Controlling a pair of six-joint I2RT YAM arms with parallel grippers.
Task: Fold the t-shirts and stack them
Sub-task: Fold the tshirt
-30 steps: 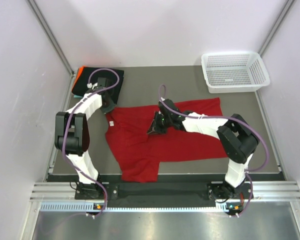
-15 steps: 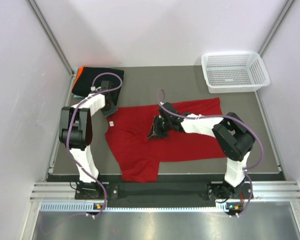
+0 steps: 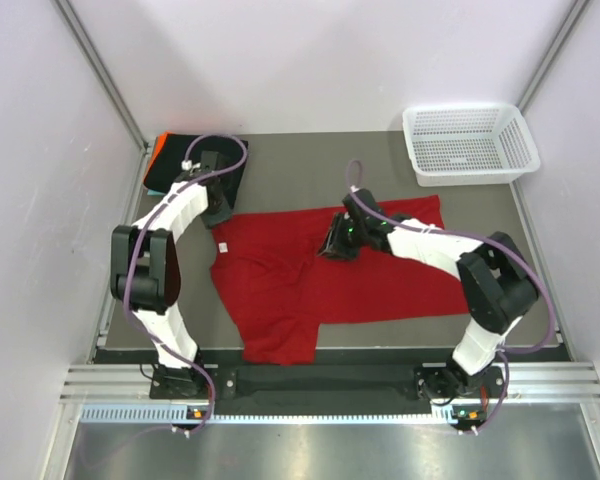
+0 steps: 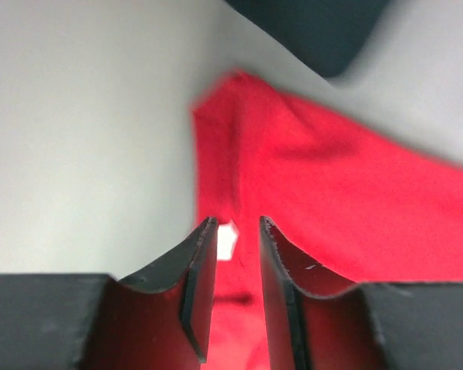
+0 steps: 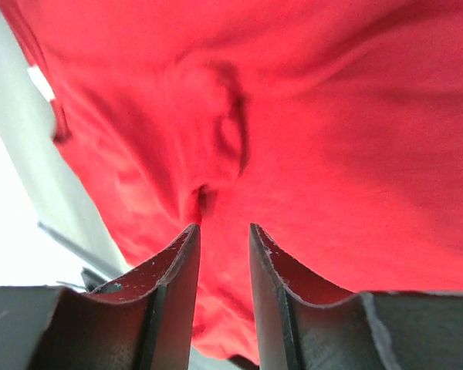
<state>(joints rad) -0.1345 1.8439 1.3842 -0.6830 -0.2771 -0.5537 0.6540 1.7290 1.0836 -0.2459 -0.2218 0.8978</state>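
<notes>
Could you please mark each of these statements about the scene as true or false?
1. The red t-shirt lies spread out on the table. True.
2. The white basket stands at the back left corner. False: it stands at the back right corner.
3. The black t-shirt lies folded at the back left corner. True.
4. The right gripper is clamped on the red t-shirt. False: its jaws stand apart above the cloth with nothing between them.
5. The left gripper is over the white basket. False: it is at the red t-shirt's edge, near the black t-shirt.
</notes>
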